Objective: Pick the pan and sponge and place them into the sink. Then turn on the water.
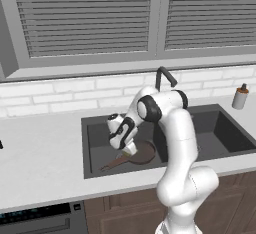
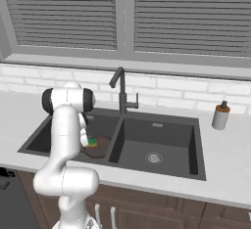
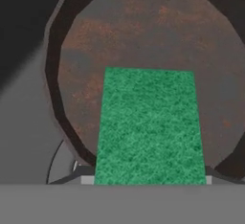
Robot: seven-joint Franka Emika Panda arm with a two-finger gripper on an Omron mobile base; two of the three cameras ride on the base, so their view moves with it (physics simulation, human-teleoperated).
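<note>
the arm reaches down into the left basin of the sink [image 1: 95, 150], where the gripper [image 1: 128, 150] hangs just over the brown pan [image 1: 142, 153] lying on the basin floor. in the hand view the green sponge [image 3: 149, 127] sits right at the fingers with the pan's rusty face behind it, and the right base view shows it at the gripper tip; it seems to be pinched between partly closed jaws, though the fingertips themselves are hidden. no stream runs from the faucet [image 2: 121, 93].
</note>
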